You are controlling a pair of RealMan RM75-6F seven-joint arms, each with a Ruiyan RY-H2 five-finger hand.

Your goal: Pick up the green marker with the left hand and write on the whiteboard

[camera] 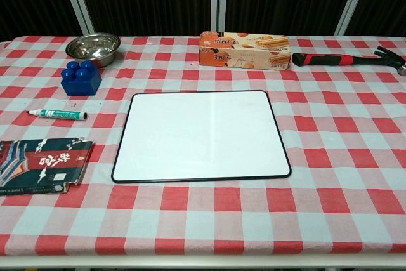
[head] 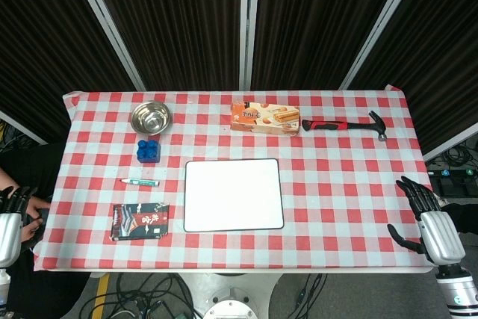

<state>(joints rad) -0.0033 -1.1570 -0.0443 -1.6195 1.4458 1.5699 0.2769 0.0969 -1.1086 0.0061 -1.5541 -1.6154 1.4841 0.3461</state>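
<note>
- Head view shows the left robot hand (head: 10,218) off the near-left edge of the surface (head: 336,184), fingers spread, holding nothing.
- Right robot hand (head: 429,222) sits at the near-right edge, fingers apart and empty.
- Neither robot hand shows in the chest view.
- Marker (head: 140,182) lies flat on the cloth, forward and inward of the left robot hand, well apart from it; chest view shows its dark tip (camera: 33,113) pointing away from the whiteboard.
- Whiteboard (head: 234,194) lies flat mid-surface between the two robot hands, just beyond the marker from the left one, blank.
- Dark booklet (head: 140,221) lies nearest the left robot hand, just nearer than the marker.
- Blue block (head: 148,149) and steel bowl (head: 151,117) lie farther out past the marker.
- Snack box (head: 264,117) and hammer (head: 345,124) lie along the far side, the hammer well ahead of the right robot hand.
</note>
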